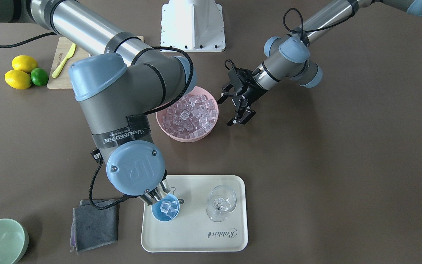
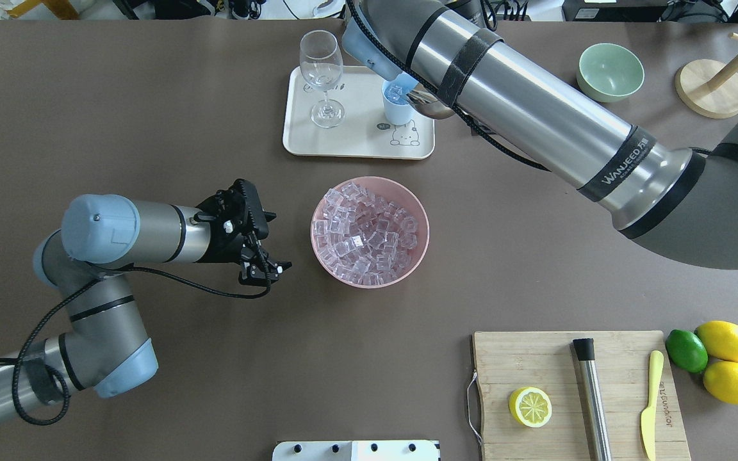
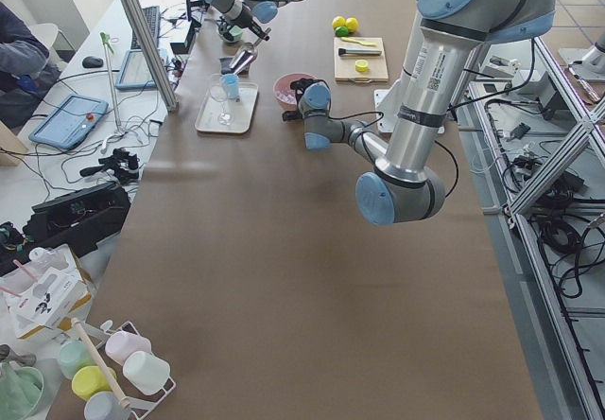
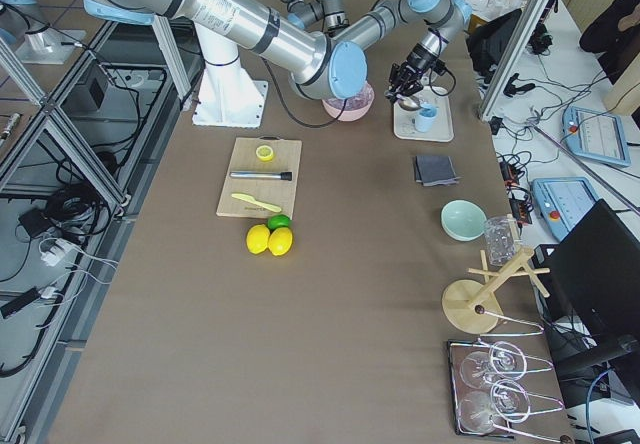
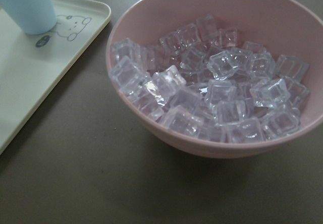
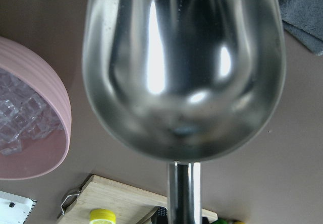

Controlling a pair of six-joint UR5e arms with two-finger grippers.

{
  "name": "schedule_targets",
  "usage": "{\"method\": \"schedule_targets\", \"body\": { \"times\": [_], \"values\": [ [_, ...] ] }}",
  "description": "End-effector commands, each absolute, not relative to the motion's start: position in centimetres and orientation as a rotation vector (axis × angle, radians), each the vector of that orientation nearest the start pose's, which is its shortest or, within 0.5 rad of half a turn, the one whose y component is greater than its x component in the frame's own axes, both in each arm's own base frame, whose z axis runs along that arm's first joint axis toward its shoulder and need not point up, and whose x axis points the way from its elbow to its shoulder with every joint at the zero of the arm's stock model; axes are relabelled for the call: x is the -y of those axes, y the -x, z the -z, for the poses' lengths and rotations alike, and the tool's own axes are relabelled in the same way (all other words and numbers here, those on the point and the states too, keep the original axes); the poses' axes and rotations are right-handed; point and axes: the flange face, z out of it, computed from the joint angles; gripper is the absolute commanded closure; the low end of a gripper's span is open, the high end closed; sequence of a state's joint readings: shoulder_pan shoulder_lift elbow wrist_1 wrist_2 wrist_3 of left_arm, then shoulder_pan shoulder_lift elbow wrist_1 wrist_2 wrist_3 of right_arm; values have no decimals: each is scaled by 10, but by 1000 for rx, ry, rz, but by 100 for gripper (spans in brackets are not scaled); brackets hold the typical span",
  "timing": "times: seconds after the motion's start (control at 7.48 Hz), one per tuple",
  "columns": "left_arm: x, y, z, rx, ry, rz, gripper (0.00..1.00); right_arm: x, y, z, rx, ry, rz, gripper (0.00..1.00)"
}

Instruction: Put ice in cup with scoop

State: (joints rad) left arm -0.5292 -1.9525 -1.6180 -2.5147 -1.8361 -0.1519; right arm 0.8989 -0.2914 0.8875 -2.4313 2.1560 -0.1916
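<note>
The right gripper (image 4: 408, 82), mostly hidden, is seemingly clamping the stiff, slick scoop (image 6: 181, 72) by its short handle over the cup (image 1: 165, 212) near the far edge of the tabletop (image 1: 343, 165), where probably slippery, light ice (image 1: 169, 208) is lying, while the left gripper (image 2: 263, 269) is moving with jaws spread.

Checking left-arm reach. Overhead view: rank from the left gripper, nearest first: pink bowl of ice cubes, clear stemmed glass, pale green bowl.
1. Pink bowl of ice cubes, just right of the left gripper.
2. Clear stemmed glass, on the far tray.
3. Pale green bowl, far right corner.
</note>
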Motion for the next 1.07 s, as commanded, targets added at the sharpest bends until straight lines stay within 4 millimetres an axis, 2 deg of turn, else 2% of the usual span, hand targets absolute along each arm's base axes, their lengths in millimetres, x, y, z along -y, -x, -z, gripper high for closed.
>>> {"method": "schedule_targets", "body": {
  "times": [0.0,0.13,0.27,0.4,0.53,0.67,0.8,0.94],
  "values": [
    [396,-406,-320,-830,-841,-894,2,679,440,-168,515,391,762,100],
    [402,-391,-324,-781,-779,-877,2,680,429,-161,519,367,758,100],
    [411,-383,-332,-741,-725,-860,2,691,385,-161,526,331,716,100],
    [421,-374,-345,-684,-647,-838,2,690,345,-167,539,307,670,100],
    [429,-368,-363,-614,-549,-817,2,673,318,-178,555,296,639,100],
    [445,-351,-374,-571,-481,-775,2,659,280,-189,592,284,554,100],
    [453,-344,-388,-585,-427,-759,2,630,242,-214,603,244,494,100],
    [482,-314,-412,-637,-341,-694,2,588,218,-252,621,241,436,100]
  ]
}}
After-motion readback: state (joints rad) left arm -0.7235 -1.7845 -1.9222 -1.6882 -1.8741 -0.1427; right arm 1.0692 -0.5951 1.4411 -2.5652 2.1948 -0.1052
